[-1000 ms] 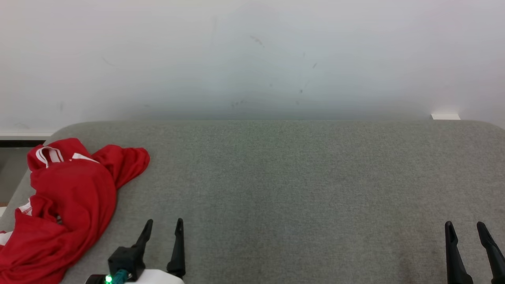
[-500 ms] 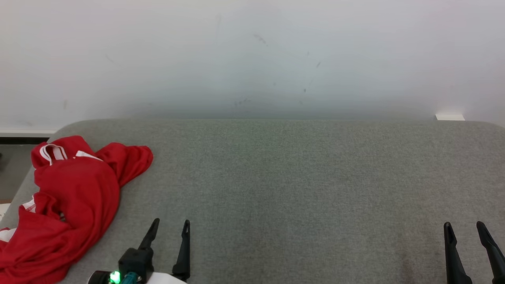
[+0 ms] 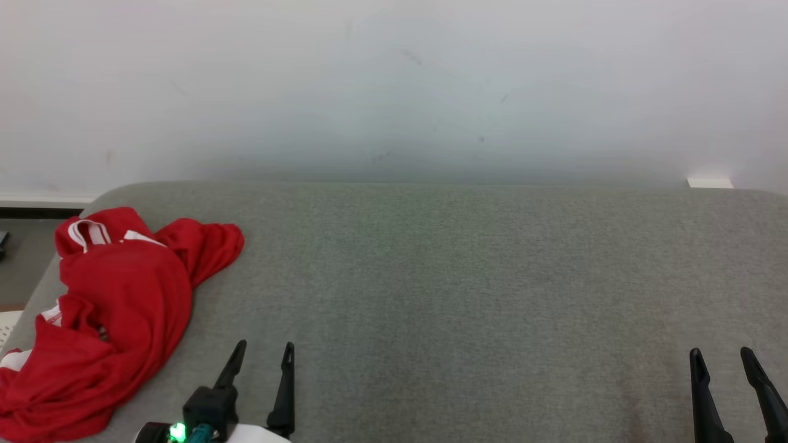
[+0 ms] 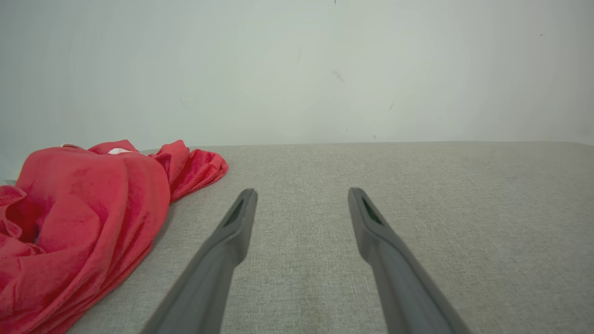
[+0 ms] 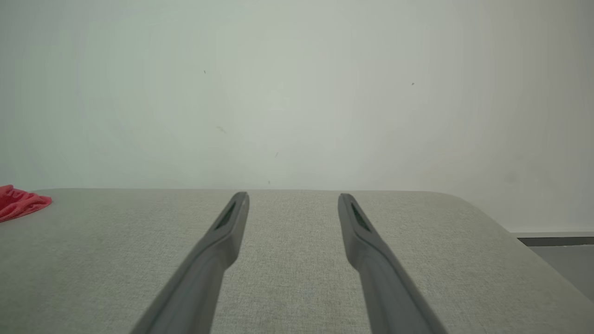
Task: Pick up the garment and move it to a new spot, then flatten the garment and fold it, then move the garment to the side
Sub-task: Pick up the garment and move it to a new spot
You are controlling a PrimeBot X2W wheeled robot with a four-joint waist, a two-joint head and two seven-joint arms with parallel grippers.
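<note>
Crumpled red fabric garment with white trim (image 3: 117,314) lies at nine o'clock on the grey cloth-covered counter (image 3: 468,277); left end effector (image 3: 265,344) and right end effector (image 3: 720,351) both gape wide, empty.

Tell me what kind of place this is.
Probably a plain indoor test room, not certain: a grey fabric-covered surface against a scuffed white wall, with one crumpled red garment on it.

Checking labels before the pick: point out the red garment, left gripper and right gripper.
red garment (image 3: 117,307), head view, middle of the crumpled body.
left gripper (image 3: 265,344), head view, midway between its fingertips.
right gripper (image 3: 721,351), head view, midway between its fingertips.
</note>
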